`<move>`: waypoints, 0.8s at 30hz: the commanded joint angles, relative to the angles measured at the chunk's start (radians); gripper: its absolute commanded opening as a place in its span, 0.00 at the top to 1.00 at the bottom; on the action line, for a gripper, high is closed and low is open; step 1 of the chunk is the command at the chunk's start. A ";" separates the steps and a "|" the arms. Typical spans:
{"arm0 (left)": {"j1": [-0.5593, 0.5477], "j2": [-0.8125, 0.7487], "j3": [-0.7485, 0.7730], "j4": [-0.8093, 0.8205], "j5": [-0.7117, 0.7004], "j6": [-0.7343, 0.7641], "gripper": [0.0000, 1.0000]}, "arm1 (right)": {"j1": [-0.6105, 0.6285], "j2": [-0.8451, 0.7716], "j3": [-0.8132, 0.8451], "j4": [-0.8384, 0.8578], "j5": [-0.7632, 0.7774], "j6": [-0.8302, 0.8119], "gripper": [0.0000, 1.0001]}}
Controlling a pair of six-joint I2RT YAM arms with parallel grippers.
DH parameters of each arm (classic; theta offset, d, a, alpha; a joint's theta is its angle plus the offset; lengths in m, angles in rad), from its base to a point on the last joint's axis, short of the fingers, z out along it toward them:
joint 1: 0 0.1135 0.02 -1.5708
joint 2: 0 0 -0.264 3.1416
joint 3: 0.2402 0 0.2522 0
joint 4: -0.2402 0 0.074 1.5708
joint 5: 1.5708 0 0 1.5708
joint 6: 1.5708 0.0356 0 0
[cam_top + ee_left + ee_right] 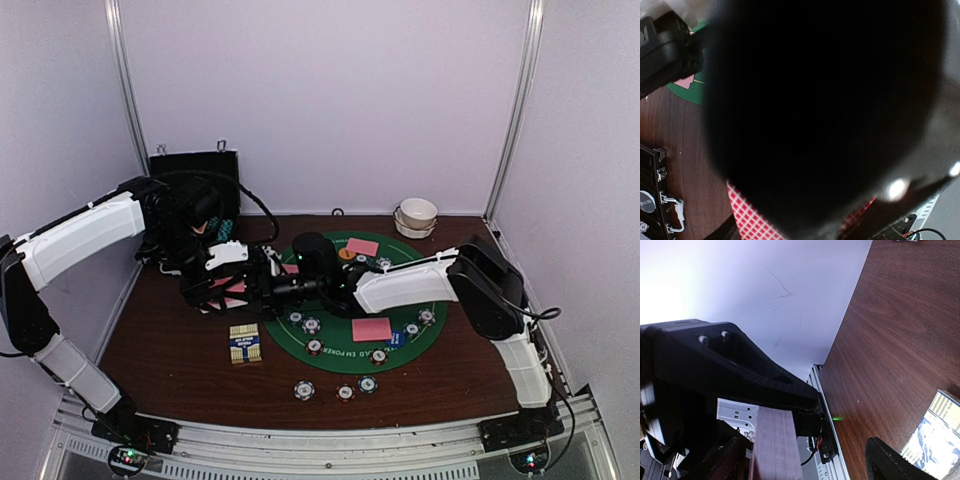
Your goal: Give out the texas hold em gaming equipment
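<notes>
My left gripper [232, 285] is shut on a stack of pink-backed playing cards [747, 220] just left of the green mat [340, 355]. My right gripper [268, 290] reaches across the mat to that stack. Its jaws stand open, and its body fills most of the left wrist view. In the right wrist view the stack's edge [775, 445] lies by the left finger [740, 370], well apart from the right finger [890, 460]. Three cards [372, 329] [362, 247] lie on the mat among several striped chips [313, 325]. Three chips [345, 393] sit near the front edge. An orange button [346, 254] is at the mat's back.
The blue-and-yellow card box [245, 344] [935, 440] lies left of the mat, near both grippers. A black case [195, 190] stands open at the back left. A white bowl [417, 214] sits at the back right. The aluminium frame rail [832, 450] borders the table.
</notes>
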 commanded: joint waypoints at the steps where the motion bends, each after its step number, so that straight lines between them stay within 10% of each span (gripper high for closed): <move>1: -0.001 -0.001 0.021 0.001 0.007 0.001 1.00 | 0.004 -0.007 0.052 -0.144 0.035 -0.073 0.15; 24: -0.001 -0.010 0.005 0.001 0.005 0.004 1.00 | -0.051 -0.072 -0.075 -0.157 0.058 0.004 0.35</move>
